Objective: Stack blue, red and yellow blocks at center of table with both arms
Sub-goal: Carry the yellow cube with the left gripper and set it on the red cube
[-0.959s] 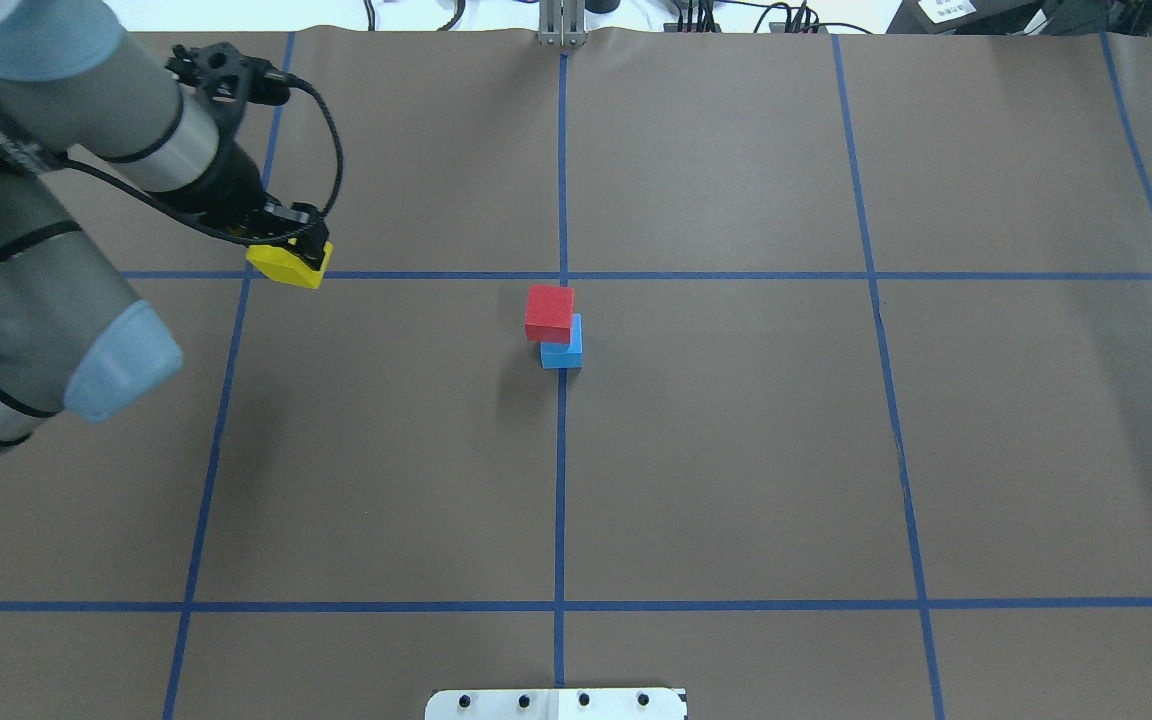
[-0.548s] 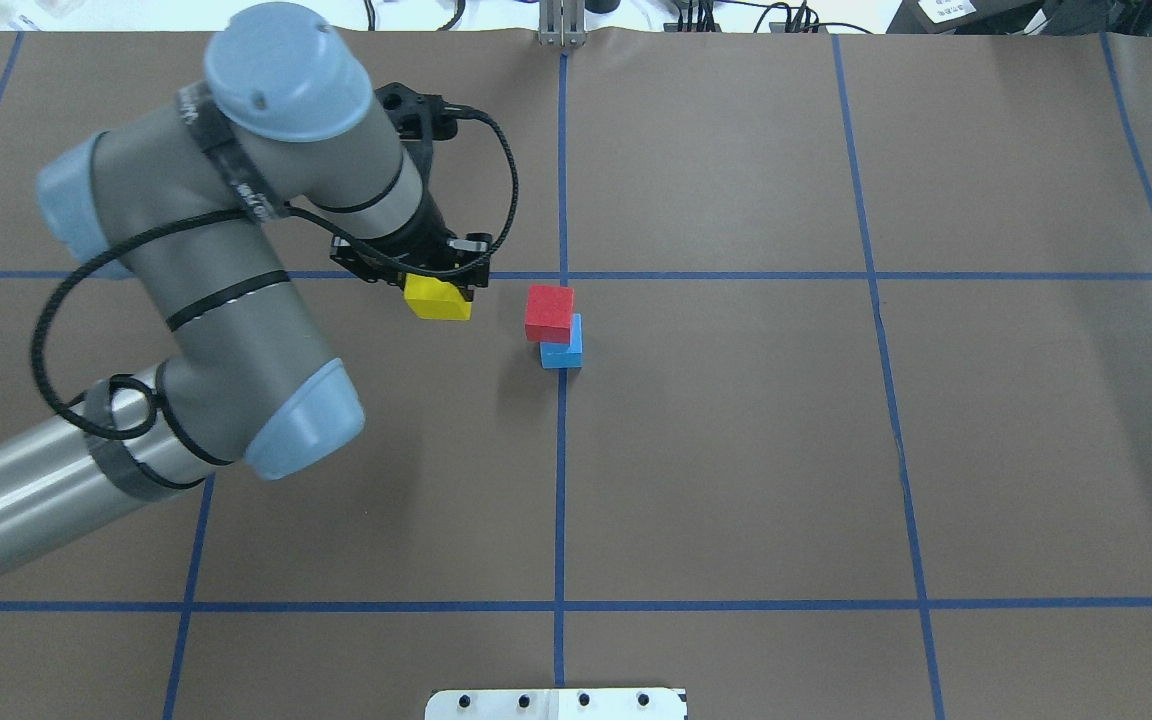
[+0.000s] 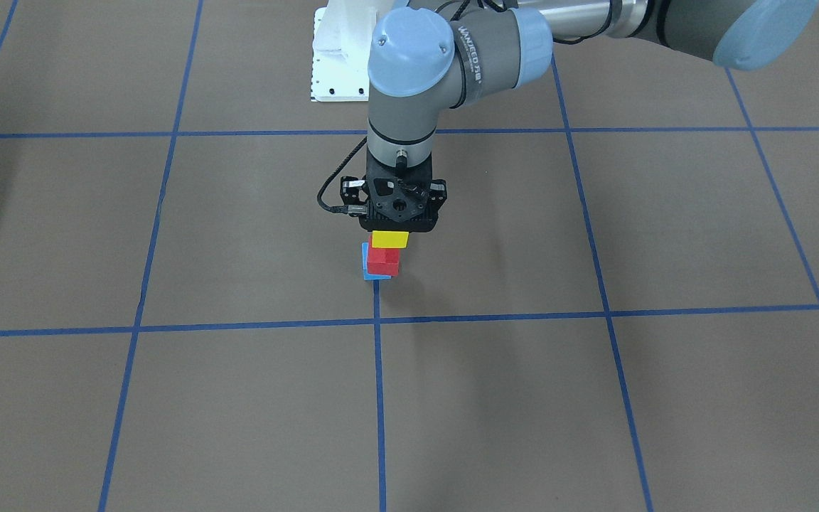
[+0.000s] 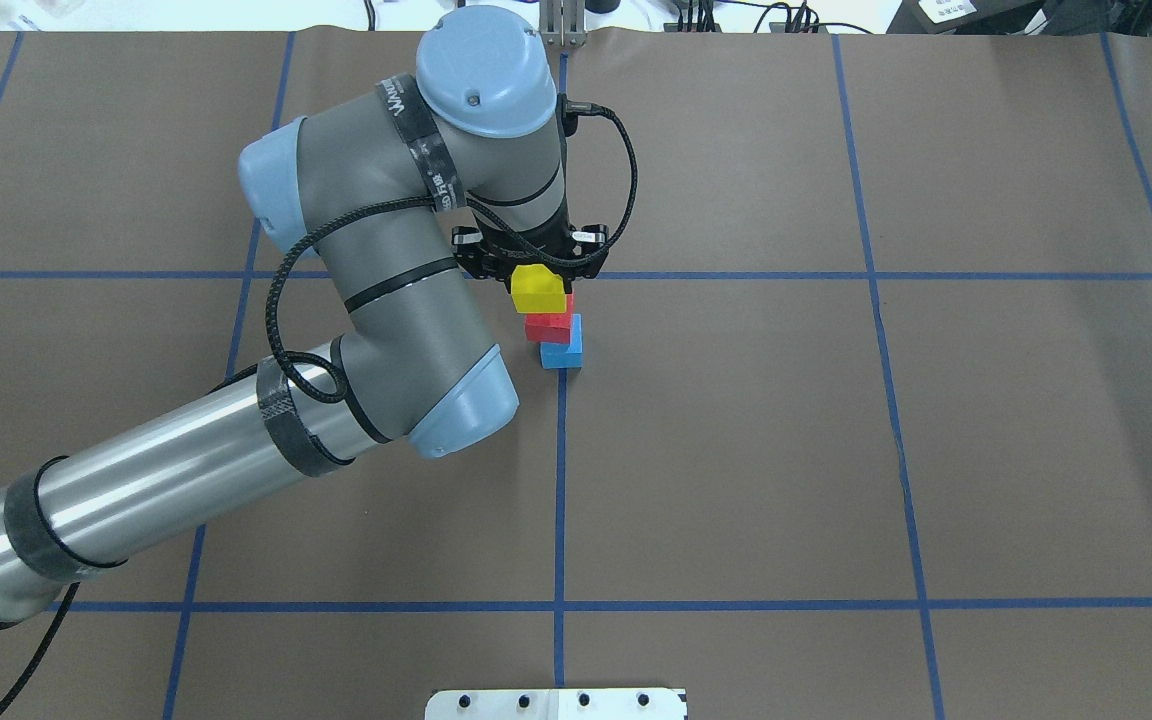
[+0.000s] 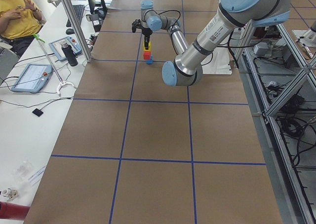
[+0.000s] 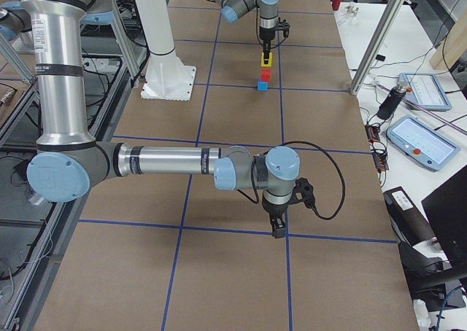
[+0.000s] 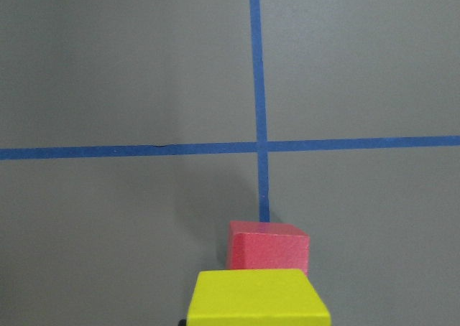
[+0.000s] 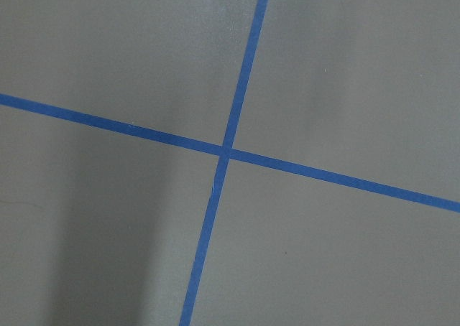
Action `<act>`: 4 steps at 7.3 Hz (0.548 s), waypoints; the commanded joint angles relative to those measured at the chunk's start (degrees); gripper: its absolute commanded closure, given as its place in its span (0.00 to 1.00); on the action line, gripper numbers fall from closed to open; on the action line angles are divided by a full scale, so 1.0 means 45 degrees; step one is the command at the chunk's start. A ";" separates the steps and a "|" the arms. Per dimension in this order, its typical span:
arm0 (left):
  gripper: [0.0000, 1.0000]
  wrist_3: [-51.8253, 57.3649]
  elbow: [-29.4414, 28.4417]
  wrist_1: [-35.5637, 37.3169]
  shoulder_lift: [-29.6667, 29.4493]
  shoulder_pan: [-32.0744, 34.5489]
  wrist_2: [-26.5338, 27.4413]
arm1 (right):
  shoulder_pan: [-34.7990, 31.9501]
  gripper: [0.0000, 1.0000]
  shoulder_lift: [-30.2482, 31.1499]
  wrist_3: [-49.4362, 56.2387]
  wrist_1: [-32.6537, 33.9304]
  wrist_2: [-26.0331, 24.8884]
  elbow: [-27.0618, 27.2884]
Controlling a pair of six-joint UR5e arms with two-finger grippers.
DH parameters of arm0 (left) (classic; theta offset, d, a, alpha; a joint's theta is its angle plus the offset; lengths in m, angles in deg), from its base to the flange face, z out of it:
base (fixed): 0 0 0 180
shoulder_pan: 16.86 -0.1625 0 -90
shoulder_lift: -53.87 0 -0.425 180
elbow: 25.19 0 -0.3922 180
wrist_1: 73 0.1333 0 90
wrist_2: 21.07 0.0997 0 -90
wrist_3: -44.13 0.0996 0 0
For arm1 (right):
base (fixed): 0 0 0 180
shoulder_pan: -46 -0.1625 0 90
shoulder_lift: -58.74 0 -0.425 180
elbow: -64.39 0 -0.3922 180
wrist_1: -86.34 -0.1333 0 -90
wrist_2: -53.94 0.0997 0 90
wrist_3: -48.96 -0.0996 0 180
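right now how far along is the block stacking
Done: the red block sits on the blue block at the centre of the table, slightly offset. In hand: the left gripper holds the yellow block right over the red one; whether they touch is unclear. Left: set yellow down squarely, release, and back away.

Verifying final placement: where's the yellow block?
Overhead view, center: yellow block in the left tool, over the red block that sits on the blue block.
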 commanded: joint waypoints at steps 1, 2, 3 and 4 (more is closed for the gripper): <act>0.41 0.0002 -0.0385 -0.0051 -0.0140 -0.0261 0.0431 | 0.0000 0.00 0.0000 0.0000 0.0000 0.0000 -0.0016; 0.32 0.0002 -0.0501 -0.0148 -0.0139 -0.0302 0.0531 | 0.0000 0.00 0.0000 0.0000 0.0000 0.0000 -0.0016; 0.25 0.0002 -0.0541 -0.0207 -0.0139 -0.0380 0.0532 | 0.0000 0.00 0.0000 0.0000 0.0000 0.0000 -0.0016; 0.16 0.0002 -0.0541 -0.0207 -0.0139 -0.0458 0.0590 | 0.0000 0.00 0.0019 0.0000 0.0000 0.0000 -0.0016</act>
